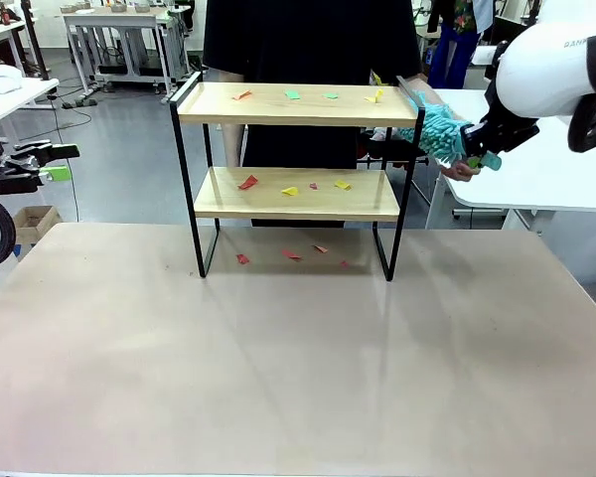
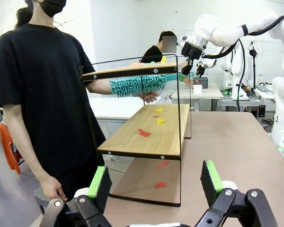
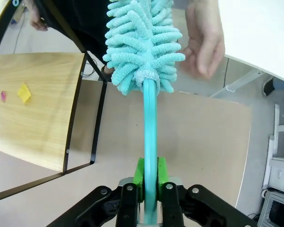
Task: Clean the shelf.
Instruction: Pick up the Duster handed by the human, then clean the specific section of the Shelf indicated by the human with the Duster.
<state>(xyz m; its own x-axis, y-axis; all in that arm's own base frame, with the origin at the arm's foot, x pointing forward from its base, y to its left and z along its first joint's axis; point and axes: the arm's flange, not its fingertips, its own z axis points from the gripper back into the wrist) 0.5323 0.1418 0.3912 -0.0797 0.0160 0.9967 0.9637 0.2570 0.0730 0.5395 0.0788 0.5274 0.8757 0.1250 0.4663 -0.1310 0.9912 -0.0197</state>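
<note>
- The table (image 1: 298,378), pale and wide, is seen bearing the shelf on its far half.
- A person (image 1: 308,40) in a black shirt is stationed directly behind the shelf, at the far side.
- The shelf (image 1: 278,111) is found upright, roughly midway between the two arms. Two light wooden boards are carried in a thin black frame.
- The duster (image 3: 144,47), with a teal handle and a fluffy teal head, is held off the shelf's right end. It is level with the top board, and its head is just beside the right rail.
- The right gripper (image 3: 150,178) is clenched on the duster's handle, the green pads pressed to either side.
- The left gripper (image 2: 156,182) is released, with nothing between its fingers. It is held out past the table's left side, well apart from the shelf.
- The person's hand (image 3: 203,42) is noted just beside the duster head. Contact cannot be confirmed.
- Paper scraps (image 1: 292,95) in red, yellow and green are recorded on both boards and on the table beneath the shelf.
</note>
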